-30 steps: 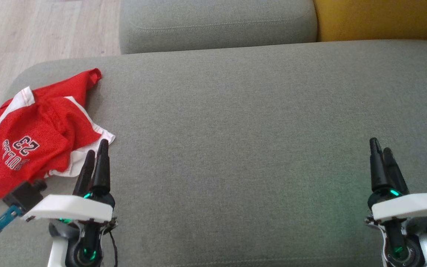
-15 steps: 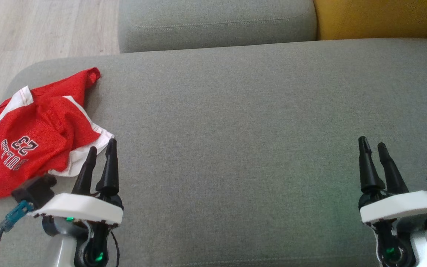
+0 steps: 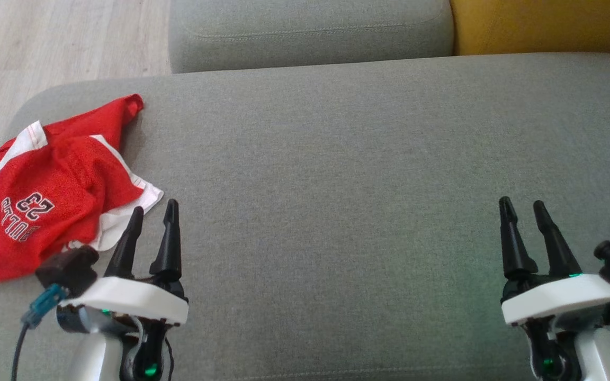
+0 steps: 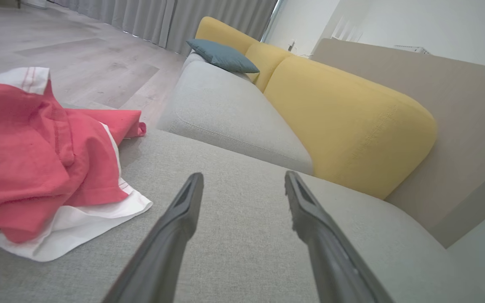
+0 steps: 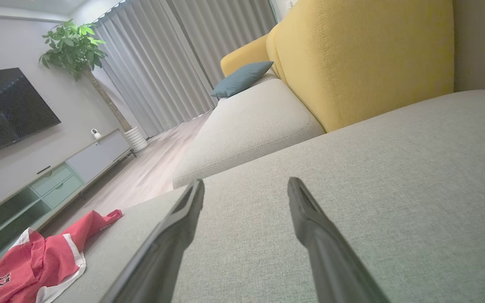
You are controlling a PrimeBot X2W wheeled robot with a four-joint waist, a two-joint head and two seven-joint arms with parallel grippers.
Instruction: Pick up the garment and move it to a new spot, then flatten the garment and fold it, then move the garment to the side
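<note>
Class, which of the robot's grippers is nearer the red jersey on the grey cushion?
Left. The left gripper sits beside the white hem of the red jersey, open and holding nothing; the right gripper is open too, far across the grey cushion.

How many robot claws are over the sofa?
2. The left gripper is at the lower left, beside the red jersey; the right gripper is at the lower right, over the grey cushion. Both are open and empty.

The left gripper and right gripper look alike: long black tapered fingers, white wrist plate, tiny green lights. Left one's also got a teal plug with a dark cable.
</note>
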